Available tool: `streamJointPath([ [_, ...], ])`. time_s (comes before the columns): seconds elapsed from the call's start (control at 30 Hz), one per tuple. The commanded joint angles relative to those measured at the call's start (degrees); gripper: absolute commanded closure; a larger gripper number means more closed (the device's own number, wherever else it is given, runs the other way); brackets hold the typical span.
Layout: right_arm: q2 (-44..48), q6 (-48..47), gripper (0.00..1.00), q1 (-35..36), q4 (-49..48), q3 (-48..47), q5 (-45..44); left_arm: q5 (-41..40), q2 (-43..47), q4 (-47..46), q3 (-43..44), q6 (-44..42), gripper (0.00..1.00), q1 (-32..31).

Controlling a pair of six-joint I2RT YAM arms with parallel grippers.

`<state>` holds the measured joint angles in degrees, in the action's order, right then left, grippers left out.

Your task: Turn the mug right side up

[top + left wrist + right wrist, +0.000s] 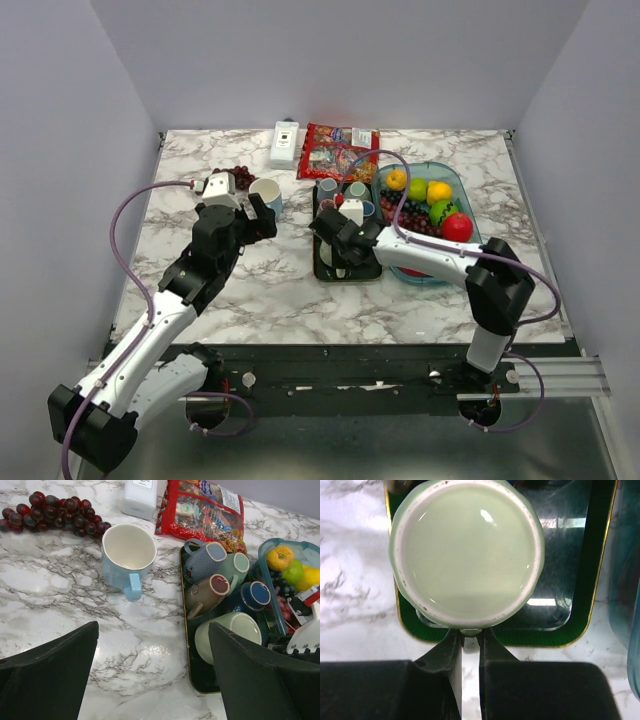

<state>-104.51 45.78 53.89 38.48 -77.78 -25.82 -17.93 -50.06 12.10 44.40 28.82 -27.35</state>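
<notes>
A pale green mug (pixel 466 550) sits at the near end of the dark green tray (pixel 580 630), its flat base turned toward the right wrist camera. My right gripper (pixel 471 637) is shut on the mug's handle, which is pinched between the fingertips. The mug also shows in the left wrist view (pixel 227 632), tipped over in the tray (pixel 200 680). My left gripper (pixel 154 630) is open and empty over bare marble left of the tray. A light blue mug (pixel 127 552) stands upright beyond it. In the top view the right gripper (pixel 340 245) is over the tray's near half.
Several other mugs (pixel 212 575) lie at the tray's far end. A teal bin of fruit (pixel 430 205) stands right of the tray. Red grapes (pixel 55 512), a white bottle (pixel 285 143) and a red snack bag (pixel 338 150) lie at the back.
</notes>
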Motion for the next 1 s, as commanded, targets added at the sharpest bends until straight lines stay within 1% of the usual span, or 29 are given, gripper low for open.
streamJointPath([
  [0.0,9.92,-1.66,0.99,0.08,-6.13,3.33,6.57,3.51,2.34,0.12,0.86,0.36,0.01,0.11],
  [0.03,13.07,-1.83,0.99,0.08,-7.01,4.12,7.53,4.22,2.60,0.03,1.04,0.27,0.01,0.02],
  [0.13,17.04,-1.92,0.99,0.08,-9.82,6.32,10.35,8.25,3.48,-0.32,1.56,0.01,0.01,0.11],
  [0.17,19.49,-1.92,0.99,0.08,-11.83,6.84,11.49,11.57,3.57,-0.32,1.91,0.01,0.01,0.02],
  [0.33,25.58,-1.48,0.99,-0.19,-18.34,8.69,14.92,20.11,4.27,0.21,3.15,0.97,0.01,0.11],
  [0.5,31.63,-1.31,0.99,-0.98,-28.36,9.84,17.56,27.94,7.43,-1.46,2.10,3.26,0.01,0.11],
  [0.57,32.78,-2.18,0.99,-1.42,-32.65,9.58,18.70,32.07,9.18,-3.92,1.22,4.14,0.01,0.02],
  [0.6,33.31,-2.36,0.99,-1.50,-33.46,9.14,18.88,33.48,9.46,-4.53,1.21,4.49,0.01,0.19],
  [0.63,34.10,-2.62,0.99,-1.59,-33.99,8.53,19.05,37.32,9.63,-5.50,1.65,4.58,0.01,0.11],
  [0.73,35.77,-3.41,0.99,-1.68,-35.66,6.33,20.55,42.79,9.72,-7.25,3.31,5.54,0.01,0.11],
  [0.77,36.13,-3.76,0.99,-1.59,-36.88,6.06,21.07,46.11,9.72,-8.13,3.67,6.16,0.01,0.11],
  [0.87,37.27,-4.21,0.99,-1.68,-37.95,4.92,23.88,50.00,9.81,-13.92,3.76,10.81,0.01,0.11],
  [0.97,38.32,-4.21,0.99,-1.68,-43.20,5.35,25.47,50.54,8.50,-18.24,3.85,16.33,0.01,0.11],
])
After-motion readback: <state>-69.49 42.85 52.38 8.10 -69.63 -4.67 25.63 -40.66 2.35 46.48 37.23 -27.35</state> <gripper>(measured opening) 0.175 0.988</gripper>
